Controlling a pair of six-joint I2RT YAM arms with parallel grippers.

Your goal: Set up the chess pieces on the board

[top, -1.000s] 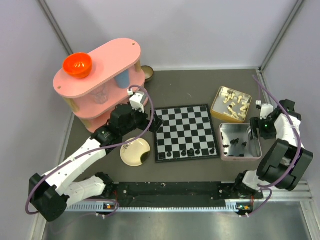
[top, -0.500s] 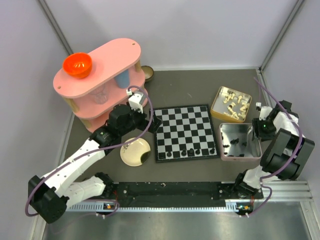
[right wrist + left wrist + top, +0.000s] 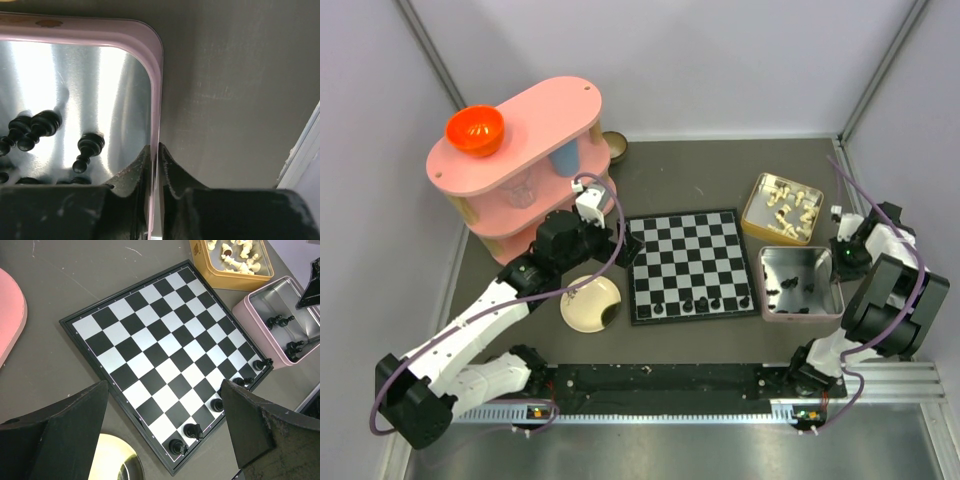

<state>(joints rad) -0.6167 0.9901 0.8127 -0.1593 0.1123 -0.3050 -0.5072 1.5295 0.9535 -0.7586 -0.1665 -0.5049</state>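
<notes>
The board (image 3: 690,262) lies mid-table, and several black chess pieces (image 3: 701,302) stand along its near edge. More black chess pieces (image 3: 39,128) lie inside a pink-rimmed metal tin (image 3: 801,317) right of the board. My right gripper (image 3: 842,260) is shut on that tin's right wall (image 3: 155,90), one finger inside and one outside (image 3: 154,146). My left gripper (image 3: 626,246) hangs open over the board's left side (image 3: 164,384), holding nothing. In the left wrist view, the pieces (image 3: 191,430) sit on the board (image 3: 165,342) between the two fingers.
A yellow tin (image 3: 781,208) of cream chessmen sits behind the pink tin. A round cream plate (image 3: 588,304) lies left of the board's near corner. A pink two-level shelf (image 3: 520,150) with an orange bowl (image 3: 474,130) fills the back left. A small bowl (image 3: 614,146) stands behind it.
My right gripper has closed onto the pink tin's right wall after shifting slightly toward it. The left arm has hardly moved.
</notes>
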